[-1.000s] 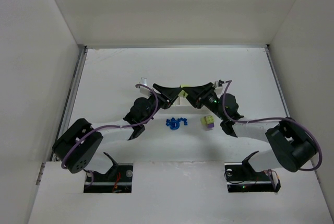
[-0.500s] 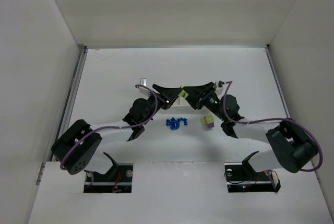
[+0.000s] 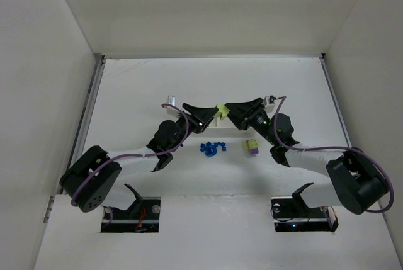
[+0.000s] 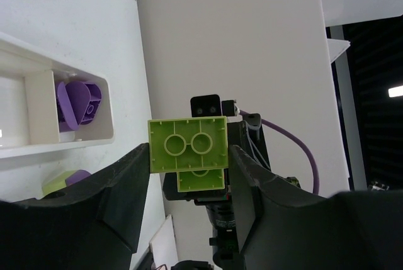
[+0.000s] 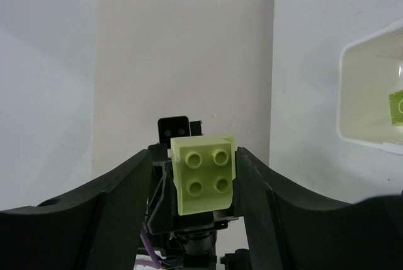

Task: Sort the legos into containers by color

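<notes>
The two arms meet tip to tip over the middle of the table (image 3: 145, 81). Two joined yellow-green bricks hang between them, off the table.

The left claw (image 4: 189, 157) is closed down to the width of one brick. Both its fingers press the brick's sides, and the hollow underside faces its camera.

In the right wrist view the other brick shows its four studs. It sits between the fingers of the right claw (image 5: 194, 157), which is narrowed to about the brick's width. The brick touches one finger. On the other side there is a dark gap, so I cannot tell whether this claw truly grips it.

The white tray (image 4: 63, 146) lies on the table just beside the claws and is mostly hidden under them in the top view. In the left wrist view, one end compartment holds purple legos (image 4: 79, 102). In the right wrist view, an end compartment holds a yellow-green lego (image 5: 397, 107) at the edge of the frame.

Nearer the arm bases, out on the table, lies a small heap of blue legos (image 3: 213, 148). Near it, to the right, stands a stack (image 3: 251, 146) of yellow-green on purple. Both are apart from the tray and from the claws.
</notes>
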Tool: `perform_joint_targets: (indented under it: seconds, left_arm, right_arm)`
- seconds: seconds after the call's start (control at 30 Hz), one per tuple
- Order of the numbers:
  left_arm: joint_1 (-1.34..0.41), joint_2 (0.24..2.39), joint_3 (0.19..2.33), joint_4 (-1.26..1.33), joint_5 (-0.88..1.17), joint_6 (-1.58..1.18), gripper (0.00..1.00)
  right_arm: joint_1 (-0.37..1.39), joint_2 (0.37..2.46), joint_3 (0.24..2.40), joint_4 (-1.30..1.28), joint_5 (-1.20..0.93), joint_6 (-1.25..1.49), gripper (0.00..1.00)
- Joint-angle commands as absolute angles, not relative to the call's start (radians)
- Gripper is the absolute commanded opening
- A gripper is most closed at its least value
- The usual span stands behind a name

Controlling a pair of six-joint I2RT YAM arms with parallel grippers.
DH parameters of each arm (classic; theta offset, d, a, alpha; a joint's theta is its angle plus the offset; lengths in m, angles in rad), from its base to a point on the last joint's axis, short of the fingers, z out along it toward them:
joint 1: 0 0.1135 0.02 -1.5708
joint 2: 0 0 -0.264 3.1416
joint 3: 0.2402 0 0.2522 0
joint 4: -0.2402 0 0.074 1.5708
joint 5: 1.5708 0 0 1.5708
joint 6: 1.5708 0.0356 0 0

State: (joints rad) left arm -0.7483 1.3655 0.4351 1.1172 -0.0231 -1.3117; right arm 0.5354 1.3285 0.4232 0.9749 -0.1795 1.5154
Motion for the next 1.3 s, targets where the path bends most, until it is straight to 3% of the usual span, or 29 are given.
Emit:
perform_joint_targets:
  seconds: [0.0,0.47,0.67,0.9,1.27]
  left_arm:
    - [-0.74,1.331,0.426,1.186,-0.015,-1.319,0.28]
    - [-0.748,1.338,0.436,1.192,-0.002,-1.342,0.31]
    - [-0.752,1.344,0.443,1.186,0.002,-1.336,0.46]
    - [-0.748,1.353,0.451,1.186,0.002,-1.333,0.55]
    - [-0.757,1.394,0.477,1.186,0.008,-1.31,0.51]
  right_arm:
    - [0.535,1.322,0.423,1.002,-0.207,1.486,0.6]
    - [0.536,1.362,0.434,1.022,-0.212,1.485,0.39]
    - [0.536,1.362,0.433,1.022,-0.212,1.476,0.38]
    - [0.536,1.362,0.425,1.011,-0.21,1.47,0.38]
    - [0.542,1.368,0.43,0.98,-0.204,1.45,0.39]
